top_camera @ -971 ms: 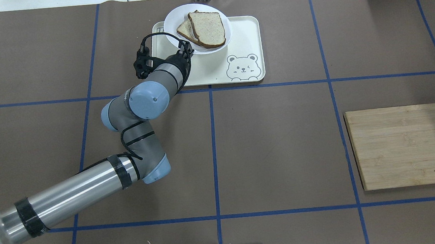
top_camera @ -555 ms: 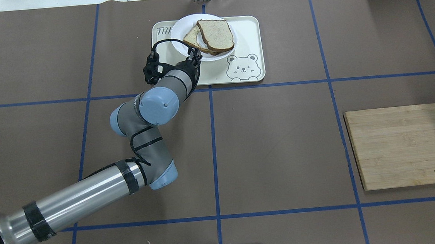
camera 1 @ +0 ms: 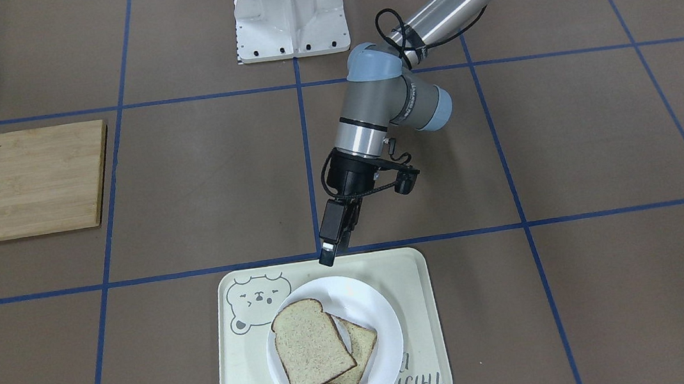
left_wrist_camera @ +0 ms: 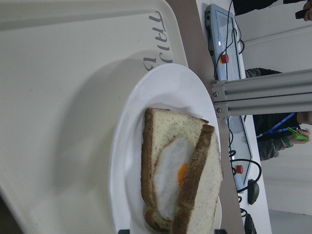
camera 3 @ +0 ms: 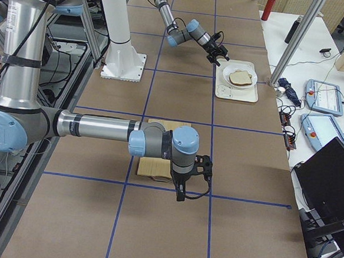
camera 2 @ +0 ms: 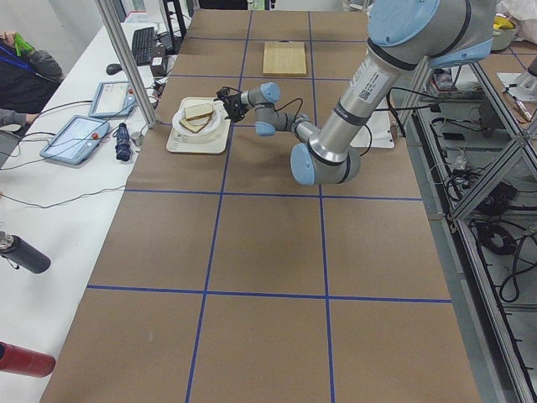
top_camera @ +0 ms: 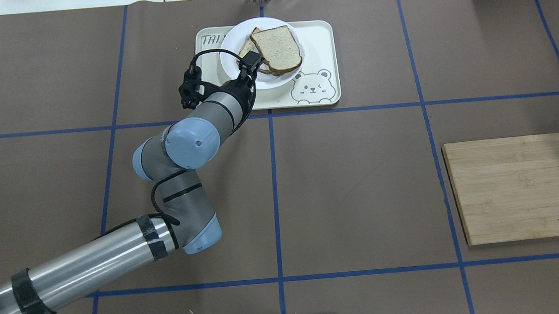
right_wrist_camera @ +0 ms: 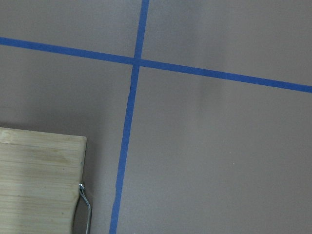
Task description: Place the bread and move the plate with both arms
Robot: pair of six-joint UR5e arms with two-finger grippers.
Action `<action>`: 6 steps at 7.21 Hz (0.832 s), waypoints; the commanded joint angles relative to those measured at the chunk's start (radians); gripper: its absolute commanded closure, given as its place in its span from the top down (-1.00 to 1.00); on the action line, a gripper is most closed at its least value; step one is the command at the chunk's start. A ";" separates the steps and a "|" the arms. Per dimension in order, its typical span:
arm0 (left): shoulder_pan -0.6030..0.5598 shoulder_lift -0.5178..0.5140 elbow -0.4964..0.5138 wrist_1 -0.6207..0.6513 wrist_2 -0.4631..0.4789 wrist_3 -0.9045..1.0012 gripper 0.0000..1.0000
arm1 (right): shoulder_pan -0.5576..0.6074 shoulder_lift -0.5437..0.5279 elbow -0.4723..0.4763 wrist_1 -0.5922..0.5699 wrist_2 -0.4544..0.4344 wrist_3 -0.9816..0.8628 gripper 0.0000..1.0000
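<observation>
The plate [top_camera: 278, 79] sits on a cream tray [top_camera: 324, 53] at the table's 12 o'clock in the overhead view, and covers the tray's 12 o'clock part. The bread [top_camera: 277, 47] lies on the plate, slanted across a second slice [left_wrist_camera: 168, 129] that carries a fried egg [left_wrist_camera: 170, 168]. The egg shows only in the left wrist view.

Grey writing [top_camera: 210, 39] at the tray's 10 o'clock corner begins "TAIJ"; the plate hides the rest. A bear drawing [top_camera: 311, 87] fills the tray's 5 o'clock corner.

The left gripper [top_camera: 251, 61] hangs raised at the plate's 8 o'clock side, clear of the plate. Its fingers are apart: the two tips sit wide at the bottom edge of the wrist view, with the plate between them.

A wooden cutting board [top_camera: 521, 188] lies at the table's 4 o'clock. The right gripper [camera 3: 182, 187] points down near that board and is seen only from the side, so I cannot tell whether its fingers are apart or together.
</observation>
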 commanded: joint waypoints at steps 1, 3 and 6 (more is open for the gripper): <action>-0.006 0.070 -0.175 0.076 -0.162 0.046 0.96 | 0.000 0.000 -0.004 0.000 0.001 0.000 1.00; -0.004 0.215 -0.408 0.186 -0.294 0.364 0.96 | 0.000 0.000 -0.010 0.000 0.002 -0.002 1.00; -0.021 0.217 -0.640 0.759 -0.417 0.996 0.96 | 0.000 0.000 -0.016 0.000 0.004 -0.002 1.00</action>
